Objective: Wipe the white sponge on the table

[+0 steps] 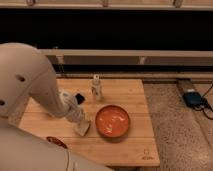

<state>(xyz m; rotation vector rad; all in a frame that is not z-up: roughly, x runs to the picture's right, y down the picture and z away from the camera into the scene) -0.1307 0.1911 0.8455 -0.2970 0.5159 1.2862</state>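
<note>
The gripper (79, 119) is down low over the wooden table (135, 100). The white sponge (83, 129) looks to be right at its tip, just beside the orange bowl (112, 121). Can't tell if it's actually clamped on.

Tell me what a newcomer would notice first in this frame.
The robot's bulky white arm fills the left foreground, reaching down so the gripper sits low over the wooden table, just left of the orange bowl near its middle. Behind the bowl, a small white bottle stands upright. A dark device lies on the floor to the right.
</note>
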